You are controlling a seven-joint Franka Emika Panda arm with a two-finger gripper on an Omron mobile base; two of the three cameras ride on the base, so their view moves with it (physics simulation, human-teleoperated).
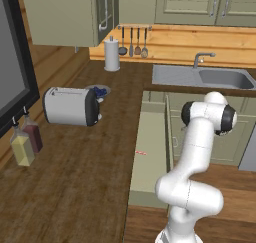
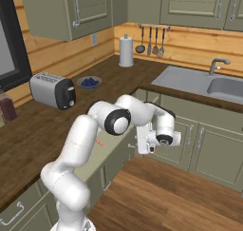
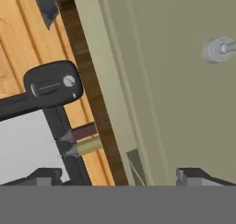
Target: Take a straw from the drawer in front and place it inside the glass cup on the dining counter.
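The drawer (image 1: 150, 159) stands pulled out from the wall counter, showing its pale flat interior (image 2: 114, 147). The straw (image 1: 141, 153), a thin red-pink stick, lies on that interior near the left side (image 2: 99, 143). My gripper (image 2: 141, 143) hangs just past the drawer's front end, at about its height, pointing back toward the counter. Its fingertips (image 3: 198, 174) stand far apart with nothing between them, so it is open. The hand view faces a sage-green panel (image 3: 170, 103) and the counter's brown edge. The glass cup and the dining counter are out of view.
On the wall counter are a toaster (image 1: 70, 106), two bottles (image 1: 27, 142), a bowl of blue fruit (image 2: 88, 82) and a paper towel roll (image 1: 111, 53). The sink (image 1: 210, 77) lies to the right. Sage cabinet doors with metal handles (image 3: 221, 48) stand below it.
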